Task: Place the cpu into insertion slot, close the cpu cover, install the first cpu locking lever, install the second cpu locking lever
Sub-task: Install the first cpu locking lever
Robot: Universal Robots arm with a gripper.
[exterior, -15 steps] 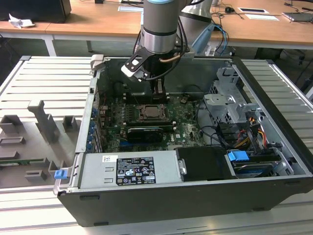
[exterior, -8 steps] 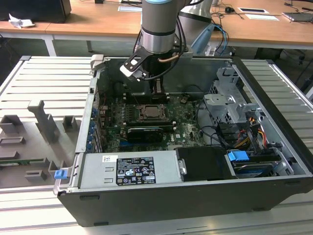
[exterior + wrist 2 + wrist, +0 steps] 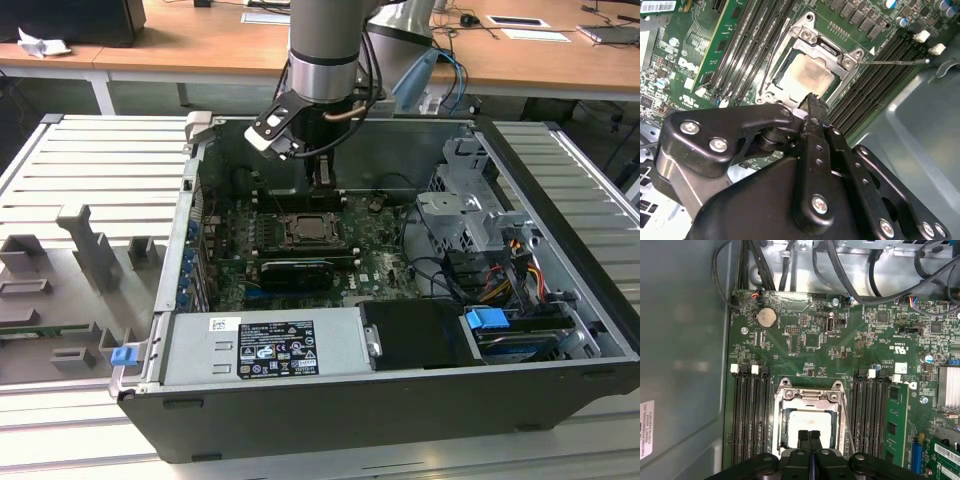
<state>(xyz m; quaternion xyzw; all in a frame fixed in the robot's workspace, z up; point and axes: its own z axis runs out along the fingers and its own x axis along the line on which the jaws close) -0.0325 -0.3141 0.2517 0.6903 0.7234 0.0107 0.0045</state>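
The arm reaches down into an open computer case that lies on its side on a ribbed metal surface, and the gripper hangs above the green board, just behind the insertion slot as the exterior view shows it. In both wrist views the gripper has its two black fingers pressed together with no gap to speak of and nothing held between them; their tips sit over the edge of the socket, though whether they touch it cannot be told. The cpu lies flat in the slot, its pale metal top facing up. The cpu cover lies down around it, so that the chip shows through the large cut-out in the silver frame. In the second wrist view a thin metal lever runs from one corner of the socket out over the black memory slots, away from the frame. Rows of memory slots flank the socket on both sides, and a green memory stick stands in one of them. A round coin battery sits on the board beyond the socket, well apart from the gripper.
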